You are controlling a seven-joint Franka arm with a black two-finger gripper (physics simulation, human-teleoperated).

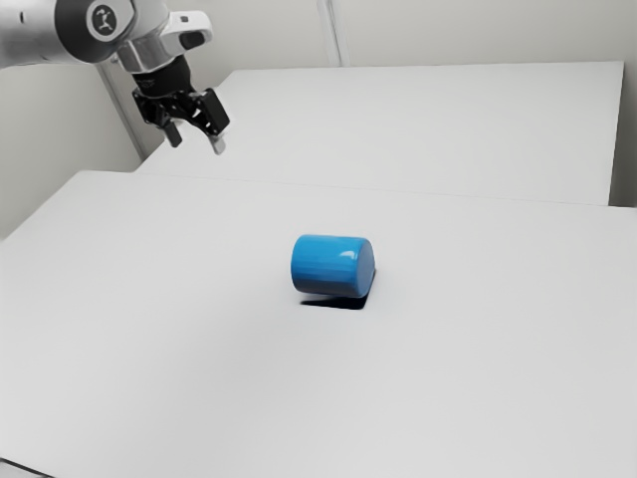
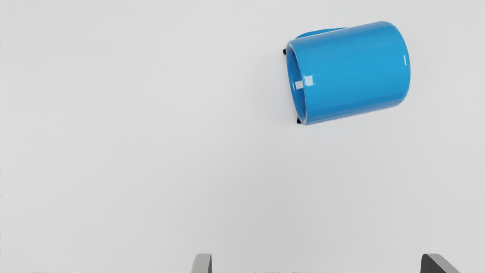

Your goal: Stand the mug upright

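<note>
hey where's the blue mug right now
In the exterior view, the blue mug lies on its side near the middle of the white table, lower than the raised, open gripper and farther toward the exterior view's right.

Glossy blue cylindrical mug (image 1: 326, 265): tipped over, on its side.
Lies on smooth white tabletop (image 1: 179, 349), lower than the gripper (image 1: 196, 143) and well apart from it, toward the exterior view's right. Round open mouth (image 2: 297, 72) points sideways, closed flat base (image 1: 366, 267) faces the exterior view's right. Blue handle (image 2: 322, 32) partly visible on the side away from the gripper; rest of it hidden behind the body.
</note>
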